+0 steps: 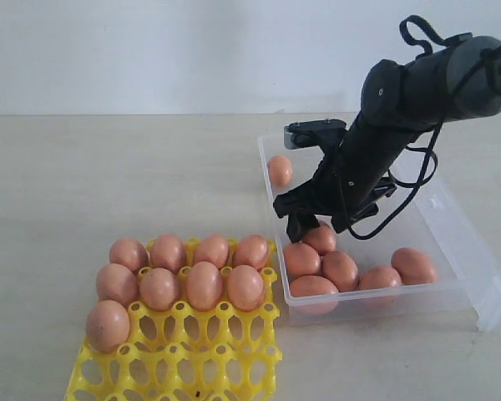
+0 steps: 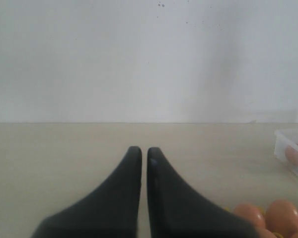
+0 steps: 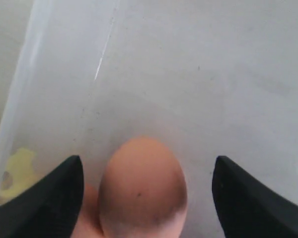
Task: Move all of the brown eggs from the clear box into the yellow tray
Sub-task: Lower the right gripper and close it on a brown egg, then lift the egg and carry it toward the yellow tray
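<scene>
In the lower left of the exterior view the yellow tray [image 1: 209,351] sits on the pale tabletop [image 1: 108,167]. Nine brown eggs [image 1: 204,285] stand in its cups: four in the far row, four in the next row, and one at the left end of the third row. The remaining near cups are bare.

Just to the tray's right lies the clear box [image 1: 376,311], with its flat flap [image 1: 476,259] folded out along the right side. Seven eggs are inside. A lone egg [image 1: 280,170] lies in the far left corner, and a cluster of six [image 1: 340,269] lies toward the near wall.

The right end effector [image 1: 321,224] reaches down from the upper right of the frame into the box, directly above the cluster's far edge. In the right wrist view it [image 3: 148,163] is released. Its dark fingers [image 3: 54,198] stand wide apart on either side of the nearest egg [image 3: 141,188], with a gap on each side, so nothing is grasped.

The left end effector [image 2: 141,151] appears only in its own wrist view. It is clenched on nothing, its fingers almost meeting above bare tabletop, with a few tray eggs and a corner of the box at the edge of that view.
</scene>
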Controlling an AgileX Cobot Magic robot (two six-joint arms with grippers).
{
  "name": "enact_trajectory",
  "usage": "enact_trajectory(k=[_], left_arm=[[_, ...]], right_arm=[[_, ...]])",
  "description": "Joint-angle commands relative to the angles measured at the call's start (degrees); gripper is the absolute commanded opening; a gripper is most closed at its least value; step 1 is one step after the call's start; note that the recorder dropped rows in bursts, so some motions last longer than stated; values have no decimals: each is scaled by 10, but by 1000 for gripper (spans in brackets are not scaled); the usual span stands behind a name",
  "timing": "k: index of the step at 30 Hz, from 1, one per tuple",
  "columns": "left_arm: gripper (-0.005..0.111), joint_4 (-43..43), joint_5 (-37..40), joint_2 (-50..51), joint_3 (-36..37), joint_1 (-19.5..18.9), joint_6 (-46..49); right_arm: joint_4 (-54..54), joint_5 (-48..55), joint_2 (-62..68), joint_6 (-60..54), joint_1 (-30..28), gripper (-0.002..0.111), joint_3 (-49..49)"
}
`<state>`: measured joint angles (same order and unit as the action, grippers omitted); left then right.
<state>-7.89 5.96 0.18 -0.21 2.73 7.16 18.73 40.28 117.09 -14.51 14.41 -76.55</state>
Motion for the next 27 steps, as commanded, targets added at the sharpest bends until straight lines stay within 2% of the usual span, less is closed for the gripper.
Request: enact_trajectory(k=[1, 4, 12, 18, 22, 25, 27], left_arm=[[4, 0, -2, -2, 2, -2, 2], [4, 0, -2, -2, 2, -2, 2], [4, 0, -2, -2, 2, -2, 2], [4, 0, -2, -2, 2, -2, 2], [4, 0, -2, -2, 2, -2, 2], [4, 0, -2, -2, 2, -2, 2], [4, 0, -2, -2, 2, -2, 2]], right_arm=[[0, 12, 12, -6, 2, 64, -1], [0, 9, 14, -6, 2, 57, -1], [0, -6, 13, -13, 2, -1, -1], [-17, -72, -25, -15, 2, 0, -1], [-6, -162, -97, -12, 2, 0, -1], [39, -272, -153, -16, 7, 0, 15], [49, -410, -195, -24, 28, 0, 57]])
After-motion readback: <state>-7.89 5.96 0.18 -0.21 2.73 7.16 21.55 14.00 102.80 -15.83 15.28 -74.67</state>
